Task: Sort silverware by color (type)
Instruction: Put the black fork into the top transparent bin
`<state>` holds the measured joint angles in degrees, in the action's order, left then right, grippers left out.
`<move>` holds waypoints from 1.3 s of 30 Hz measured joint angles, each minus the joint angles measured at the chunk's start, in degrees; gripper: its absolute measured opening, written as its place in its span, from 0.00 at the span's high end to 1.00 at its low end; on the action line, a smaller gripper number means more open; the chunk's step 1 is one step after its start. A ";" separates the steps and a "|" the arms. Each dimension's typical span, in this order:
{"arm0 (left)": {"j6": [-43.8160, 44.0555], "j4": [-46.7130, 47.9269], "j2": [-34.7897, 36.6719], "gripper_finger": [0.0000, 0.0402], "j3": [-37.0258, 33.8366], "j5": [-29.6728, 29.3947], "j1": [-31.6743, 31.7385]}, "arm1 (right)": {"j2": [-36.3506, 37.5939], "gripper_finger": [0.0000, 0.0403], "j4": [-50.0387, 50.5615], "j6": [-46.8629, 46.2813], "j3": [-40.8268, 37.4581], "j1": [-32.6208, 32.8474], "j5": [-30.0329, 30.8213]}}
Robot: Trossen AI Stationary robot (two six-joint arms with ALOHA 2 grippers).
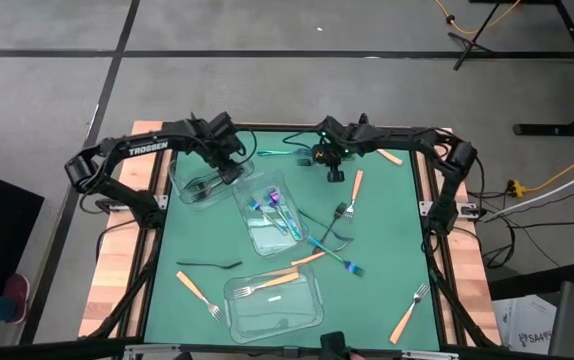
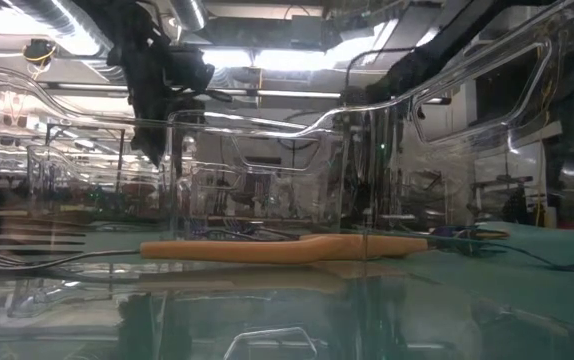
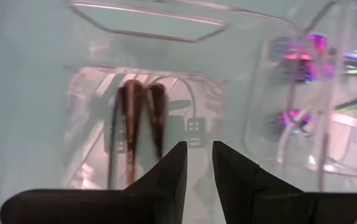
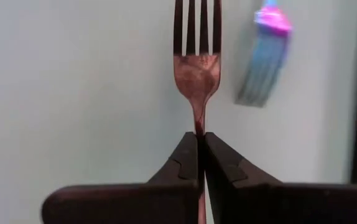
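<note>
nearest us, an orange-handled fork [image 1: 264, 286] lies in the near container [image 1: 312, 315]. beyond it, our left gripper [image 3: 197, 163] hovers slightly parted over 2 black utensils [image 3: 140, 118] — our right gripper [image 4: 200, 155] pinches a black fork [image 4: 196, 59].

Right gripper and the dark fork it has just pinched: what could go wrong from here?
1. The right gripper is shut on only the slim neck of the dark fork; such a thin hold could let it pivot or slip in transit.
2. An iridescent fork lies close beside it and might get nudged on the lift.
3. The left gripper hovers over the container of black forks, the likely drop spot, so the arms could crowd each other.
</note>
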<state>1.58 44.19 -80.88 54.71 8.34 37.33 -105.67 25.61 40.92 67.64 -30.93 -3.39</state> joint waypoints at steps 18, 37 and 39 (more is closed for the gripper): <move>5.99 -3.58 0.00 0.82 0.01 7.39 -4.45 | 7.33 1.00 -3.54 8.03 0.15 17.74 24.36; 9.35 -21.65 0.33 0.82 0.01 7.57 -5.52 | 7.44 1.00 -13.67 22.23 0.20 27.95 47.79; 10.76 -24.88 0.33 0.82 0.01 7.69 -5.52 | 7.48 1.00 -16.25 23.87 0.22 28.66 47.05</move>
<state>12.35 19.31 -80.55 54.72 16.03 31.81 -98.19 9.36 64.79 67.85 -2.27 43.66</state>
